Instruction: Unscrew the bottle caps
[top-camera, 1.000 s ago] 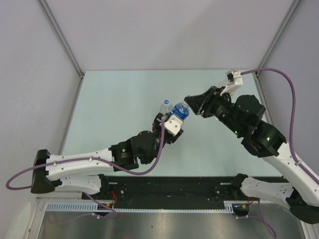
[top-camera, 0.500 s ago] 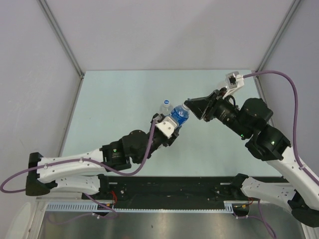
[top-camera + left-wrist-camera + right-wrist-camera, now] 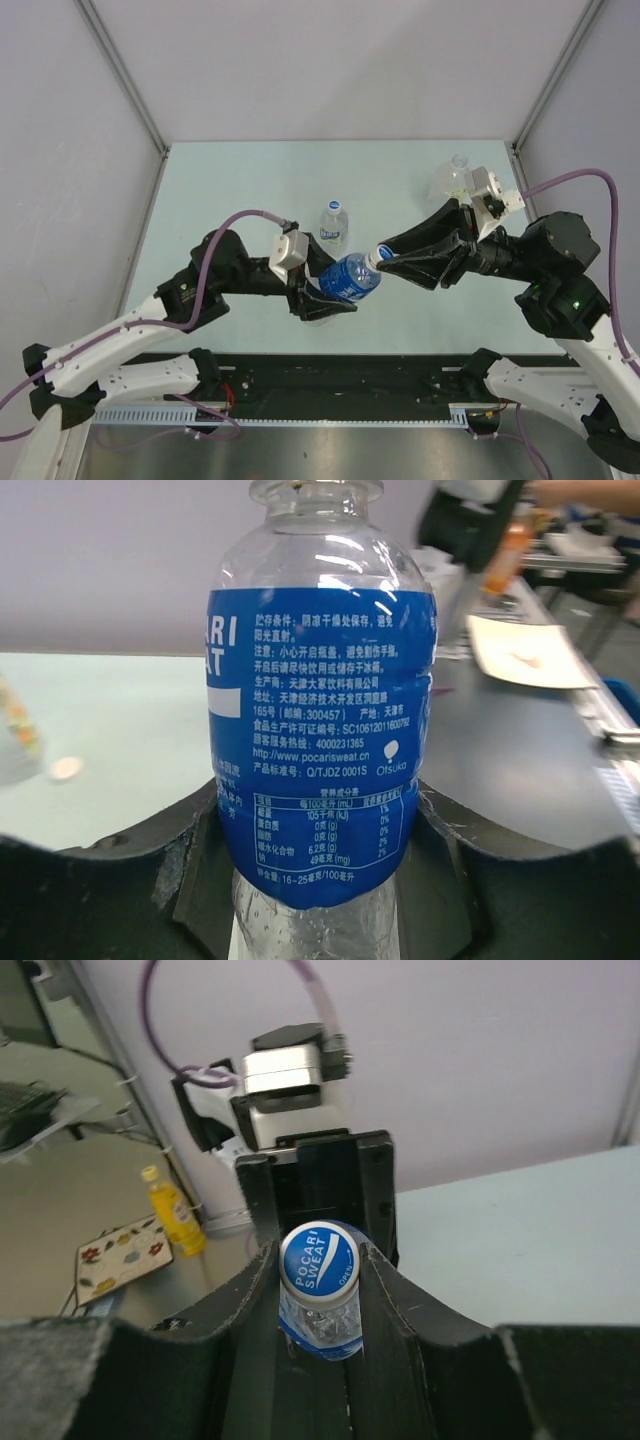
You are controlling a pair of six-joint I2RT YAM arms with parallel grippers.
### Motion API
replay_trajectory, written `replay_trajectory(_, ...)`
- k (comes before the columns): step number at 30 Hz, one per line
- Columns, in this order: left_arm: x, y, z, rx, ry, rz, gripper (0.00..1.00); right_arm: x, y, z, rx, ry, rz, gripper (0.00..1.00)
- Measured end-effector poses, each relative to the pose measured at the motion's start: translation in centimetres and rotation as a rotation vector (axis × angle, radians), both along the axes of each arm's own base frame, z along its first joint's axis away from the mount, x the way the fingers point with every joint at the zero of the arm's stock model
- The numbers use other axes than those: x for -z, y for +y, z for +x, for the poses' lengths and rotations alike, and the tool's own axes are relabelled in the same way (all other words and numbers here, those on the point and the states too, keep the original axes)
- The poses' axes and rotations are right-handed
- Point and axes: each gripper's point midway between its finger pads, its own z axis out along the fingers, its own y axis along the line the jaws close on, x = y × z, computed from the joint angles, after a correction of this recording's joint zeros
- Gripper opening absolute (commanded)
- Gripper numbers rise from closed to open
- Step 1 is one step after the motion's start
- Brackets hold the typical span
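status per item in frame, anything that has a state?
blue-labelled bottle: tilted, capped, gripped round its body
blue cap: on that bottle, clamped
left end effector: shut on blue-labelled bottle
right end effector: shut on blue cap
small bottle: upright on table, capped
far clear bottle: on table, cap unclear

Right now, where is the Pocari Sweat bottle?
In the top view, the Pocari Sweat bottle is tilted mid-table between the arms, left gripper on its body, right gripper on its blue cap, near a standing bottle.
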Motion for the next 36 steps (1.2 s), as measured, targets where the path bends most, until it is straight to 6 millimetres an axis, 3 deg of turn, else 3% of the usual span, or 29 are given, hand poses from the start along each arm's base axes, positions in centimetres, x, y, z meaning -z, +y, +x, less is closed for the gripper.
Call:
replay_trajectory(7,-0.3,0.3,-3.8,0.303,0.121,0.012,0.00,-0.3,0.1,-3.6,-0.214,-0.099,-0.005,0.00)
replay_trajectory(13,-0.4,0.4,-5.5,0.455,0.172,0.028,0.00,-0.4,-0.5,-5.6,-0.318,-0.168,-0.008,0.00)
replay_trajectory(25,0.2,0.4,-5.8,0.546,0.212,0.061,0.00,0.3,-1.2,-6.5,-0.375,-0.213,-0.030,0.00)
replay_trajectory(36,0.5,0.6,-4.6,0.528,0.219,0.068,0.00,0.8,-1.4,-5.6,-0.343,-0.213,-0.043,0.00)
